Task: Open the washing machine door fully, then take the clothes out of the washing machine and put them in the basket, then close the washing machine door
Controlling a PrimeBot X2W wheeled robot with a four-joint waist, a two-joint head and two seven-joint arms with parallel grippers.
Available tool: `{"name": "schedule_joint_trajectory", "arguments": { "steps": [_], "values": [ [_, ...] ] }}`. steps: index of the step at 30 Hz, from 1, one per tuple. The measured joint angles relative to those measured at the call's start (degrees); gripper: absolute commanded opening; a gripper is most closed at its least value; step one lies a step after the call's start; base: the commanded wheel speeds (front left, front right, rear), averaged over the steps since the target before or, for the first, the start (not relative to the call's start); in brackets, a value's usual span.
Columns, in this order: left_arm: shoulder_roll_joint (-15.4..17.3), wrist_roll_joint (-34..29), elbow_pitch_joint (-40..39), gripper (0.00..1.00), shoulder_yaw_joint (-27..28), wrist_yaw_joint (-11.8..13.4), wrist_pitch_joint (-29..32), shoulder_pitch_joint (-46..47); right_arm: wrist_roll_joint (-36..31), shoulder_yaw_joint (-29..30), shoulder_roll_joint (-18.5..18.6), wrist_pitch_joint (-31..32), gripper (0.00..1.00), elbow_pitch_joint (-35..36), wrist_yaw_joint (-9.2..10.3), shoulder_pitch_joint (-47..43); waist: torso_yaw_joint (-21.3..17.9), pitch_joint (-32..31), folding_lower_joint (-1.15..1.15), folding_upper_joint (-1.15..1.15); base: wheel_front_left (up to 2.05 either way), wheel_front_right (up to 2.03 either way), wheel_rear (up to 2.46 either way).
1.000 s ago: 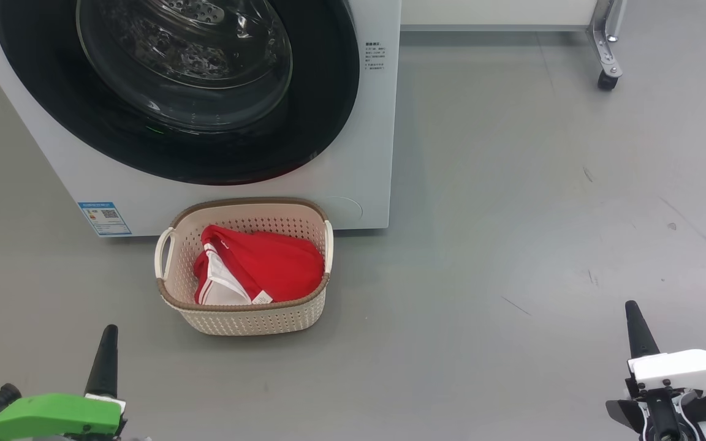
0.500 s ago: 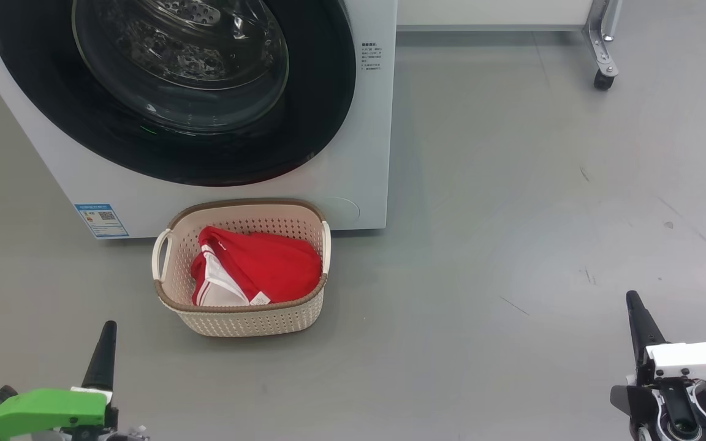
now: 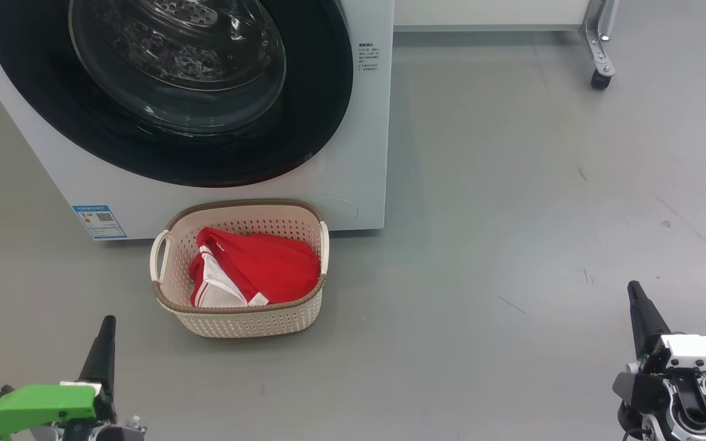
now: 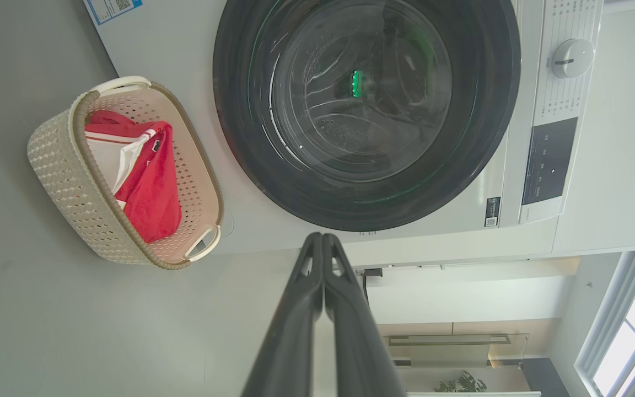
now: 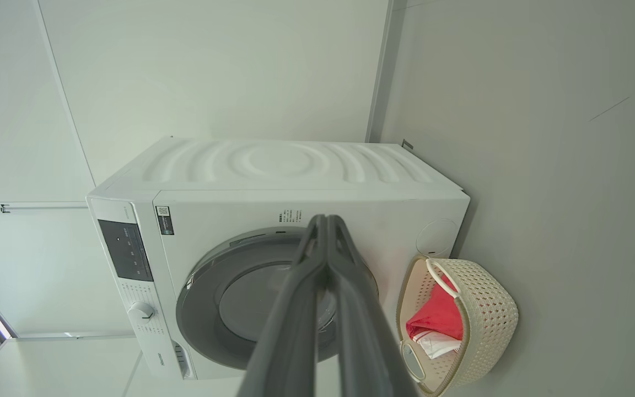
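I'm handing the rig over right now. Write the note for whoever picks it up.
Left gripper: fingers shut, empty.
Right gripper: fingers shut, empty.
The clothes lie in the basket, which stands on the floor just in front of the washing machine.
Done: clothes are out. The washing machine door sits flush and looks closed, with no red seen through its glass.
Left: probably nothing. Confirm the door has latched.

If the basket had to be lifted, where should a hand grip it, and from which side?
Probably a white side handle of the basket: each loop stands off a short end, leaving a gap to close around. Come from above, as the basket sits upright with the washing machine close behind.
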State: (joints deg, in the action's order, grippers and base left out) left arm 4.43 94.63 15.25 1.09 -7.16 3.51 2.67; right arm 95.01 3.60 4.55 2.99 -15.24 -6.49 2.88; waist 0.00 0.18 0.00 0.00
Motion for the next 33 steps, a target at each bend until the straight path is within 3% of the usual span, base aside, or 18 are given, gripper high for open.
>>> {"name": "schedule_joint_trajectory", "arguments": {
  "steps": [33],
  "values": [
    [-0.07, 0.00, 0.55, 0.00, 0.24, 0.00, 0.02, 0.32, 0.03, 0.15, 0.00, 0.22, 0.00, -0.48, -0.18, 0.19, 0.00, -0.02, 0.00, 0.00, 0.00, 0.00, 0.00]
  ]
}}
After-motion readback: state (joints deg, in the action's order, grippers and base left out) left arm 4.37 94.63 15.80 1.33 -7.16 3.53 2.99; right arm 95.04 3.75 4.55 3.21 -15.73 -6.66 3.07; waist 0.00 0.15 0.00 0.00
